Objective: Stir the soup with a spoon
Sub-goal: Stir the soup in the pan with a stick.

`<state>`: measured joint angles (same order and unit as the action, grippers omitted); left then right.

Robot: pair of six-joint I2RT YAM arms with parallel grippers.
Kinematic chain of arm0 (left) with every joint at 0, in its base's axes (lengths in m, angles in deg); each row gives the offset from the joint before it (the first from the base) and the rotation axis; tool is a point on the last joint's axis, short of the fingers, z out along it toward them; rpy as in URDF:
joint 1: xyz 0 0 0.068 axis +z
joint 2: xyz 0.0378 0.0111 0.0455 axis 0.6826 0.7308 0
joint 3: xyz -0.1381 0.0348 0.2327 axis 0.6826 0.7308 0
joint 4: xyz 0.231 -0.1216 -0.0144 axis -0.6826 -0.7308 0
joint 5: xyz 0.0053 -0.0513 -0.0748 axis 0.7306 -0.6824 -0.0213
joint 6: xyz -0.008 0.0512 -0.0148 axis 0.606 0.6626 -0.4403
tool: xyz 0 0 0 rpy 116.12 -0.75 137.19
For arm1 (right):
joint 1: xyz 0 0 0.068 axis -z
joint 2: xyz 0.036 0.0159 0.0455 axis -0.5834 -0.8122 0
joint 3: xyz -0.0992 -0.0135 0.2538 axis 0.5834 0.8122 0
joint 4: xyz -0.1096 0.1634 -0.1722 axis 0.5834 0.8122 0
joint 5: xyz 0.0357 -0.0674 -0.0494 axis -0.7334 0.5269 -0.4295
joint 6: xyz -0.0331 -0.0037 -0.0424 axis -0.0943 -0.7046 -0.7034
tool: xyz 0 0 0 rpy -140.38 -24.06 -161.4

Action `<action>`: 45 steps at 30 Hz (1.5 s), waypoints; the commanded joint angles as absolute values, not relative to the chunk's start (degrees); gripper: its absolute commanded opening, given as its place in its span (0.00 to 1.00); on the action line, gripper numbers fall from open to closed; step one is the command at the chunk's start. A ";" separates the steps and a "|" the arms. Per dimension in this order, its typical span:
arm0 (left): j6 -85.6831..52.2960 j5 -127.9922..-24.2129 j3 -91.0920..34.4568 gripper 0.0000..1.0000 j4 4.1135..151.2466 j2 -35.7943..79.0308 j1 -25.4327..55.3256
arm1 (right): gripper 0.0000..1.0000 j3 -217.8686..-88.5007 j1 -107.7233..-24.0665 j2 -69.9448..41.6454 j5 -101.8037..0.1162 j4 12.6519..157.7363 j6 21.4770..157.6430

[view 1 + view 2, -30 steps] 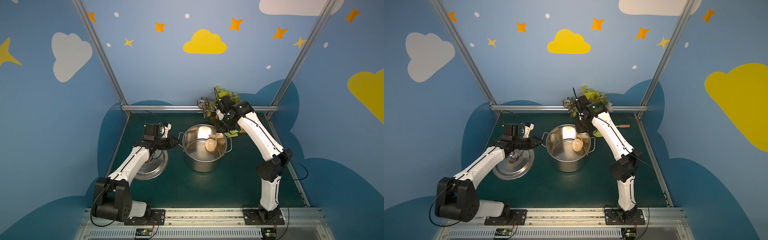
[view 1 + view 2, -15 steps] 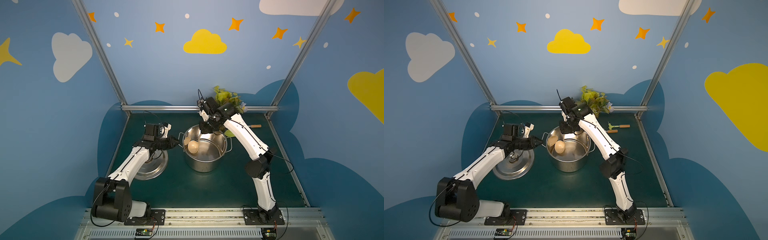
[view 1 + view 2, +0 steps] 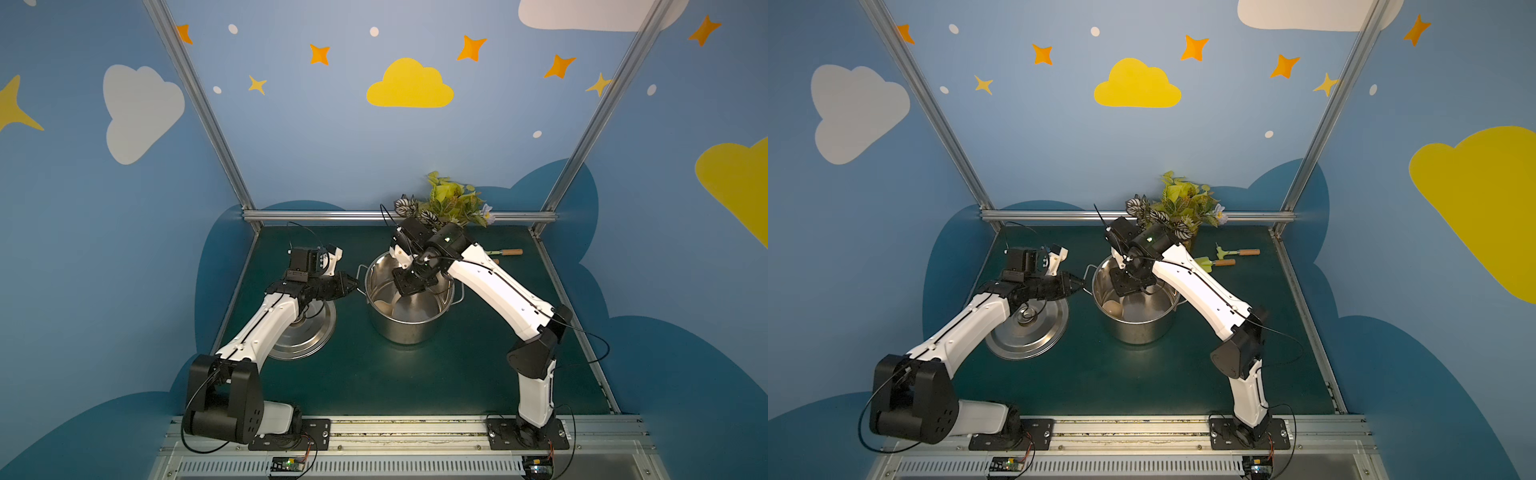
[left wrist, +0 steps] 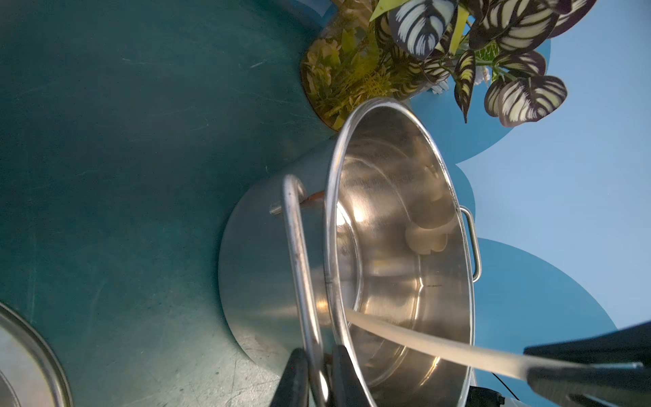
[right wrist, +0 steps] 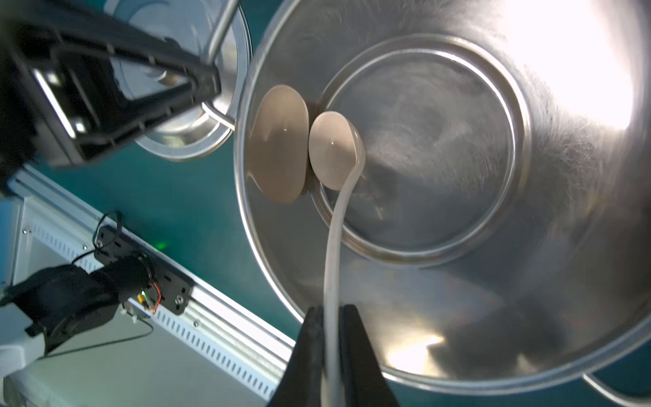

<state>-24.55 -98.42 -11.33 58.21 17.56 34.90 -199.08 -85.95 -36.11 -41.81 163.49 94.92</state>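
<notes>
A large steel pot (image 3: 409,332) (image 3: 1138,330) stands mid-table. My left gripper (image 3: 351,282) (image 4: 318,366) is shut on the pot's left loop handle (image 4: 294,246). My right gripper (image 3: 409,286) (image 5: 331,317) hangs over the pot, shut on the thin handle of the cream spoon (image 5: 333,151). The spoon's bowl (image 3: 1113,308) rests at the bottom against the left wall, mirrored in the steel. I cannot make out any soup; the pot's bottom (image 5: 440,141) looks shiny.
The pot's lid (image 3: 303,332) lies knob up under my left arm. A potted plant (image 3: 451,199) stands at the back, close behind my right wrist. Two green tools with wooden handles (image 3: 1237,252) (image 3: 1217,262) lie at the back right.
My right gripper has swept the spoon's bowl from the pot's right side across to its left, then a little toward the front. The left gripper has kept still on the handle.
</notes>
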 commanded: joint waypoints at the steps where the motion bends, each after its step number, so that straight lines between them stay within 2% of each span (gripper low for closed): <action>1: -23.26 -100.83 -10.51 0.15 58.02 16.28 34.45 | 0.00 -192.24 -85.88 -29.73 -38.98 165.77 96.38; 6: -23.27 -100.65 -10.50 0.15 58.05 16.27 34.50 | 0.00 -183.81 -82.51 -23.56 -34.20 165.91 97.05; 10: -23.22 -100.61 -10.42 0.15 58.05 16.33 34.56 | 0.00 -182.36 -77.91 -21.94 -32.55 165.88 96.68; 15: -23.24 -100.57 -10.41 0.15 58.03 16.40 34.47 | 0.00 -187.01 -72.49 -24.32 -31.36 165.92 94.87; 21: -23.19 -100.50 -10.41 0.15 57.94 16.40 34.50 | 0.00 -197.13 -69.13 -32.32 -32.12 165.88 93.53; 34: -23.27 -100.73 -10.48 0.15 58.03 16.60 34.57 | 0.00 -218.55 -73.57 -48.72 -42.41 165.52 93.83; 45: -23.34 -100.83 -10.51 0.15 58.03 16.59 34.54 | 0.00 -219.65 -80.57 -47.70 -46.45 162.75 92.54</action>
